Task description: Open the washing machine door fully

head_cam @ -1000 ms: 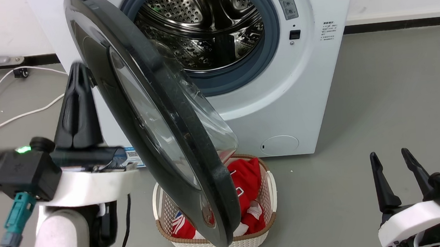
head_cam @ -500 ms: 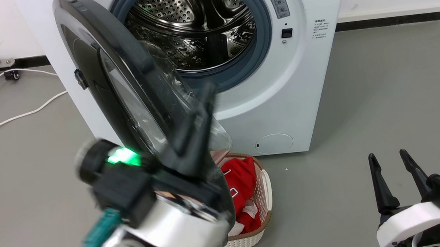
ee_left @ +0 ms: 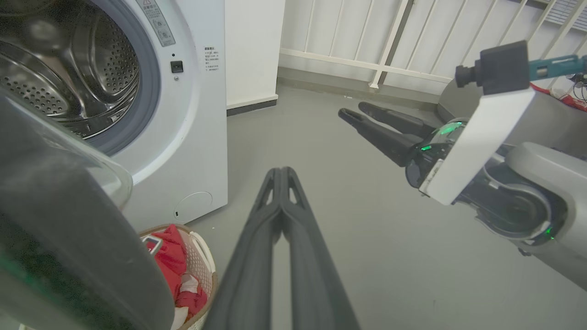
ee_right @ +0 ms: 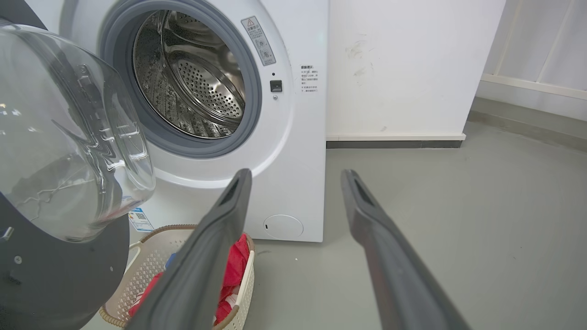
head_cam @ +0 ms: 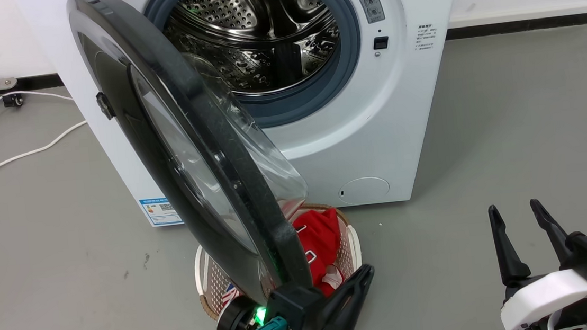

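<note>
A: L tool (ee_left: 279, 170)?
B: Fingers together, holding nothing, low by the basket (head_cam: 354, 242). R tool (head_cam: 512, 209): fingers apart, empty, off to the right.
A: Door (head_cam: 190, 142)?
B: Abt half open, edge-on over basket. Washer (head_cam: 376, 142) drum exposed behind.

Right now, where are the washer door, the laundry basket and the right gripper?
washer door (head_cam: 219, 161), head view, dark rim.
laundry basket (ee_right: 146, 270), right wrist view, white lattice wall.
right gripper (head_cam: 512, 206), head view, between its fingertips.
</note>
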Motion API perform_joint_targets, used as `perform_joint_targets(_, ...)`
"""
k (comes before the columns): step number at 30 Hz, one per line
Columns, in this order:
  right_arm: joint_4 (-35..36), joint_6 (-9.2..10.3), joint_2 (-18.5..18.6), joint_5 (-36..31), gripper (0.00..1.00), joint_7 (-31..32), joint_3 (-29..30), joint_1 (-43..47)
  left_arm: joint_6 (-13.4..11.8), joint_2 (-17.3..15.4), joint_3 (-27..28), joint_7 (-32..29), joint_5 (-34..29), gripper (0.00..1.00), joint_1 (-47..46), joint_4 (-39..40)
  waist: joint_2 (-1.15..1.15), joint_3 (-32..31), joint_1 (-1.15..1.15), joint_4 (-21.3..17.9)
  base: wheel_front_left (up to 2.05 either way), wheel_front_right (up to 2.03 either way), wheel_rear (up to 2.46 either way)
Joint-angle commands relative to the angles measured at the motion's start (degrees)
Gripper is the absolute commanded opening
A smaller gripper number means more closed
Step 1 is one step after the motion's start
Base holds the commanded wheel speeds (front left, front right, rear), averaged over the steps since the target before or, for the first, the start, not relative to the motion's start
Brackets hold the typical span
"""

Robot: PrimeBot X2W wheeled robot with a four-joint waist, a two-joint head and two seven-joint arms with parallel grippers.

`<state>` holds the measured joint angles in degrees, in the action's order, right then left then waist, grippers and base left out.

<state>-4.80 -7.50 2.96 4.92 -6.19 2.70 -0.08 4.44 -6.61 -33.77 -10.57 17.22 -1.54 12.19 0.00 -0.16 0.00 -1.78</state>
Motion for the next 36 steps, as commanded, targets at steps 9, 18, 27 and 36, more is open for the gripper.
perform_joint_targets(9, 0.42, 0.01, -0.14, -0.04, 1.0, 0.42, -0.16, -0.79, -4.24, 0.5, 4.18, 4.55, -0.82, 0.0, -1.42, -7.44, 0.0, 0.83, 0.0, -0.37, 0.0, 0.0, 0.0)
perform_joint_targets(18, 0.37, 0.01, -0.14, -0.07, 1.0, 0.65, 0.32, -1.12, -6.75, -0.56, 6.02, 4.18, -1.16, 0.0, -0.74, -5.26, 0.0, 1.25, 0.0, 0.36, 0.0, 0.0, 0.0)
perform_joint_targets(27, 0.37, 0.01, -0.14, 0.11, 1.0, 0.3, 1.09, -1.18, -9.36, -2.37, 7.34, 2.34, -1.0, 0.0, 3.16, -1.27, 0.0, 1.0, 0.0, 2.31, 0.0, 0.0, 0.0)
perform_joint_targets(36, 0.33, 0.01, -0.12, -0.02, 1.0, 0.02, 1.91, -0.88, -11.92, -3.96, 9.26, 1.97, -0.99, 0.0, 6.2, 0.91, 0.0, 0.61, 0.0, 5.3, 0.0, 0.0, 0.0)
